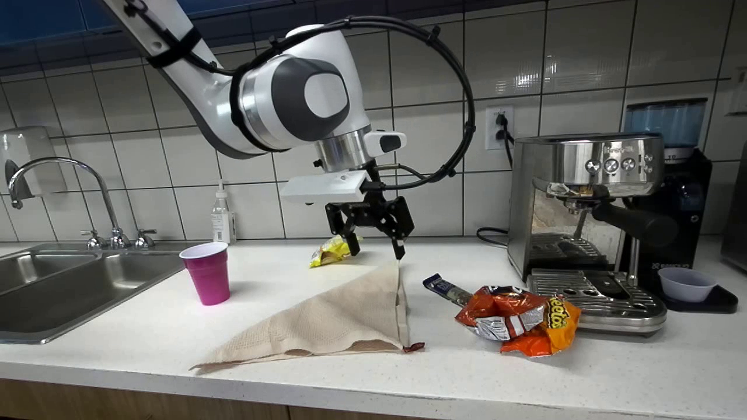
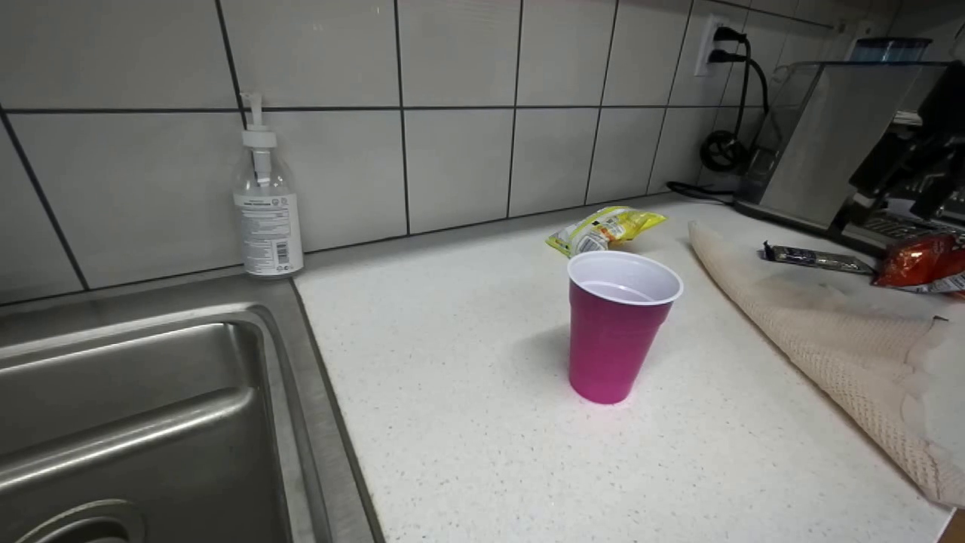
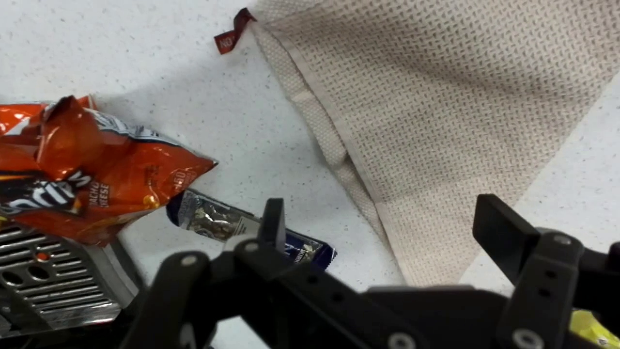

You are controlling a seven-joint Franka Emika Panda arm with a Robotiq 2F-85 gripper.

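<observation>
We see the gripper (image 1: 377, 249) standing wide above the pointed corner of the beige cloth (image 1: 332, 315), which lies on the white counter (image 1: 274, 274). Near that corner we find a yellow packet (image 1: 331, 251); just beside the cloth, a snack bar (image 3: 215, 218); farther from it, a red-orange bag (image 3: 121, 167); on the cloth's opposite side, a pink cup (image 2: 614, 347).

Pale, dark-grouted tile wall (image 2: 460, 162); speckled white counter (image 2: 452, 452); inset steel sink (image 2: 320, 422); wooden front (image 1: 117, 405) below.
</observation>
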